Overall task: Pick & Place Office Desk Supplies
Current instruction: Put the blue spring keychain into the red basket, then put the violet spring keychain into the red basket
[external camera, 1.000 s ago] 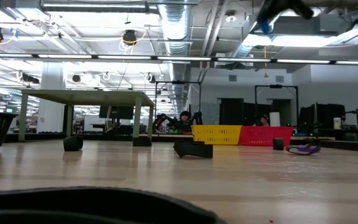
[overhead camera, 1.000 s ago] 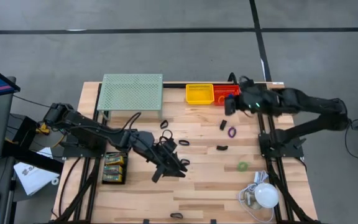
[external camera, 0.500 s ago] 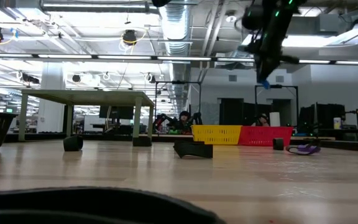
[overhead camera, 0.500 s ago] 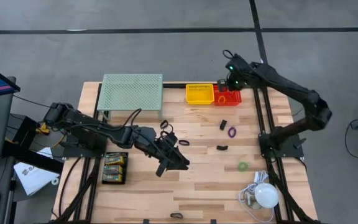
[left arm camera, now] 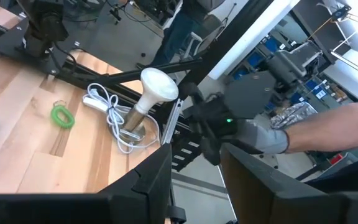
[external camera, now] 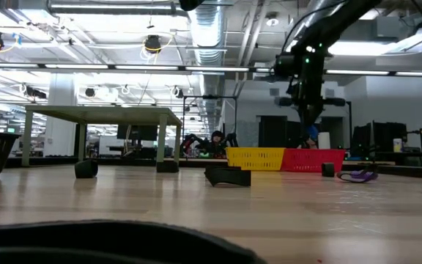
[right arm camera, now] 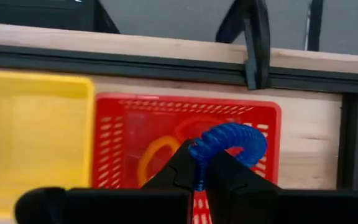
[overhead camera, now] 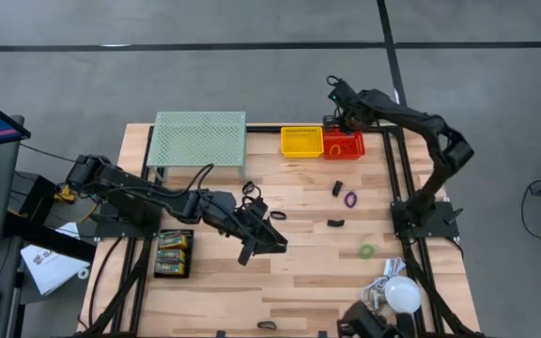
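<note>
The blue ring [right arm camera: 229,142] is hanging over the red basket [right arm camera: 185,118], pinched in the right gripper [right arm camera: 199,167]. An orange ring [right arm camera: 157,158] is lying inside. The yellow basket [right arm camera: 33,130] is touching it. The left gripper [overhead camera: 263,241], jaws apart, is hovering mid-table.

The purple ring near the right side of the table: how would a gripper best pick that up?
The purple ring lies flat with bare wood around it. Probably best from straight above, one finger inside the loop and one outside, pinching its thin band, since its sides offer little height to grip.
</note>
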`<act>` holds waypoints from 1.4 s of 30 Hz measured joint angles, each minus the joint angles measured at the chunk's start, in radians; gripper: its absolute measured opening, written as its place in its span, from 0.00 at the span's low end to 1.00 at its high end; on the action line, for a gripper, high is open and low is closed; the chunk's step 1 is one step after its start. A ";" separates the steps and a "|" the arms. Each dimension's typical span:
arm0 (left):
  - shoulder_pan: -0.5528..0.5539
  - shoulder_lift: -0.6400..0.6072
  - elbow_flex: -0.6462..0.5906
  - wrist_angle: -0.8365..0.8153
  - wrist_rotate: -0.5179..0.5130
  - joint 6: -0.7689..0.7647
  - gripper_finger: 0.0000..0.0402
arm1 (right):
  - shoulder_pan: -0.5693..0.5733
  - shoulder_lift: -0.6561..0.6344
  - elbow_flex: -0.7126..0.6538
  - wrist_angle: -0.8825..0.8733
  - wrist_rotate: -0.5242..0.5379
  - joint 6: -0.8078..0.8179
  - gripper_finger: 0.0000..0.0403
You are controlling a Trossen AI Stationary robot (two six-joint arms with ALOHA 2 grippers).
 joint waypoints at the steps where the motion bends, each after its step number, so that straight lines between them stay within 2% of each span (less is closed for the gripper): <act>1: 0.000 0.000 0.000 0.000 -0.002 -0.001 0.34 | -0.008 0.010 0.000 0.005 0.002 -0.004 0.03; 9: 0.002 0.000 0.000 0.000 -0.008 -0.018 0.34 | -0.048 0.024 0.000 0.076 0.001 -0.035 0.03; 21: 0.015 0.000 0.000 -0.002 -0.007 -0.013 0.34 | -0.038 0.016 -0.035 0.023 0.018 -0.086 0.04; 33: 0.020 0.000 0.000 -0.004 -0.006 -0.006 0.34 | 0.007 -0.010 -0.036 0.076 -0.031 -0.125 0.29; 42: 0.020 0.000 0.000 -0.006 0.009 -0.005 0.34 | 0.049 -0.082 -0.036 0.081 -0.035 -0.114 0.34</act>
